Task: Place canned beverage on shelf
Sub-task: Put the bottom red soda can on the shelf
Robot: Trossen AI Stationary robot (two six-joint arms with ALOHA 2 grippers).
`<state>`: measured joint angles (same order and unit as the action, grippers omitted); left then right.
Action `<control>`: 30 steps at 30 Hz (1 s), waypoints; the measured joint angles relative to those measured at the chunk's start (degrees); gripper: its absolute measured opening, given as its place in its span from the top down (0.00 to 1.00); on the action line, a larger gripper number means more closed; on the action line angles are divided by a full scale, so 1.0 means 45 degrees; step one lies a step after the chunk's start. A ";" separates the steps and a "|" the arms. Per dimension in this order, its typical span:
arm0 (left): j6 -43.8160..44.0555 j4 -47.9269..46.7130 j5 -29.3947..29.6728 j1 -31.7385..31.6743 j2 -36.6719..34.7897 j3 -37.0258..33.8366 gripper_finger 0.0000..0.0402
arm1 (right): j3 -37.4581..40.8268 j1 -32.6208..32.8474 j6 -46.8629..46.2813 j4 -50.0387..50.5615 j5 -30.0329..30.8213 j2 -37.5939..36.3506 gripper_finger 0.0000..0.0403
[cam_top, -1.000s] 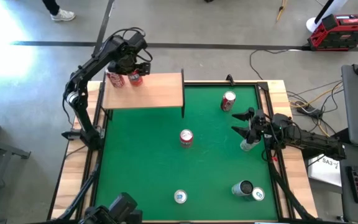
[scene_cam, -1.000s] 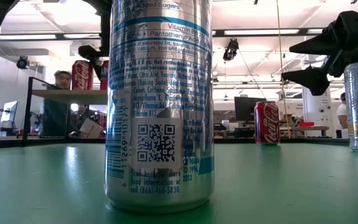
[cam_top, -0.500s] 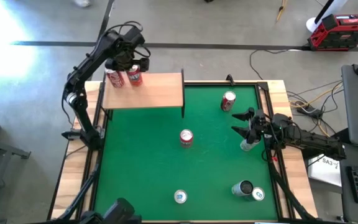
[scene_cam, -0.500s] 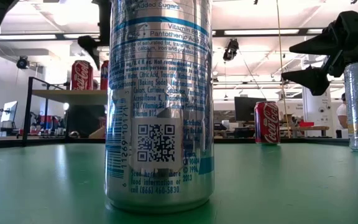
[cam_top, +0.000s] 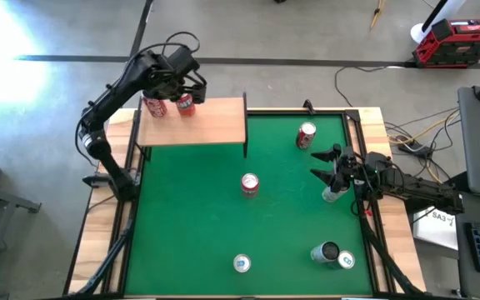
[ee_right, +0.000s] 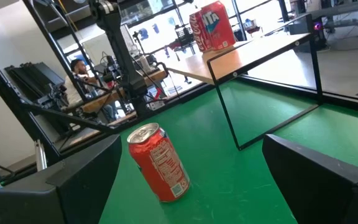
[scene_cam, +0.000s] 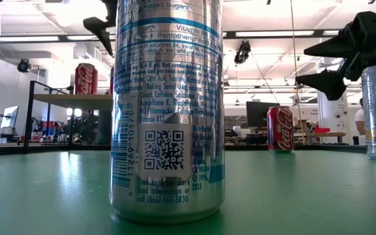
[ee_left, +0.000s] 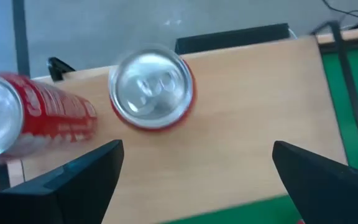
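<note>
- Two red cans stand upright on the shelf (cam_top: 194,122), side by side at its far left end: one red can (cam_top: 185,103) and, just beside it toward the edge, a second red can (cam_top: 154,106)
- Left gripper (cam_top: 182,81) hangs above those two cans with its fingers spread apart, holding nothing; in the left wrist view both dark fingers (ee_left: 79,177) stand clear of the can top below
- Right gripper (cam_top: 327,165) sits over the right side of the green mat (cam_top: 190,217), fingers wide apart and empty, just beside a silver can (cam_top: 332,193)
- On the mat itself: a red can near the far right corner (cam_top: 307,135), another red can near the middle (cam_top: 249,184), a silver can at the near edge (cam_top: 241,263), and a pair of cans touching each other at the near right (cam_top: 333,254)
- Low view shows the near silver can filling the foreground, with the shelf and its cans behind to the left
</note>
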<state>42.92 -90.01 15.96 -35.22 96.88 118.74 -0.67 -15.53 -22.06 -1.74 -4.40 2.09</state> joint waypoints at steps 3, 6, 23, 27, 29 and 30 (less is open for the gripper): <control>0.0575 -0.0007 0.0031 0.0983 -0.0406 -0.0580 0.01 | 0.0001 0.0002 0.0000 0.0002 -0.0001 0.0000 0.05; 0.1285 0.0014 0.0850 0.2077 -0.0699 -0.1270 0.01 | 0.0004 0.0004 0.0000 0.0000 -0.0005 0.0000 0.05; -0.1896 0.4483 0.1012 0.1600 0.0049 -0.2420 0.01 | 0.0004 0.0005 0.0000 0.0003 -0.0002 0.0000 0.05; -0.2086 0.4772 0.0643 0.1103 0.0449 -0.2420 0.01 | 0.0004 0.0005 0.0000 0.0005 -0.0003 0.0000 0.05; -0.1983 0.4755 0.0572 0.0917 0.0644 -0.2420 0.01 | 0.0000 0.0000 0.0000 0.0000 -0.0005 0.0000 0.05; -0.1946 0.4730 0.0563 0.0848 0.0723 -0.2420 0.01 | 0.0002 0.0005 0.0000 0.0003 -0.0002 0.0000 0.05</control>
<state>34.16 -68.72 18.50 -31.41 100.13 107.85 -0.66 -15.51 -22.06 -1.73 -4.41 2.09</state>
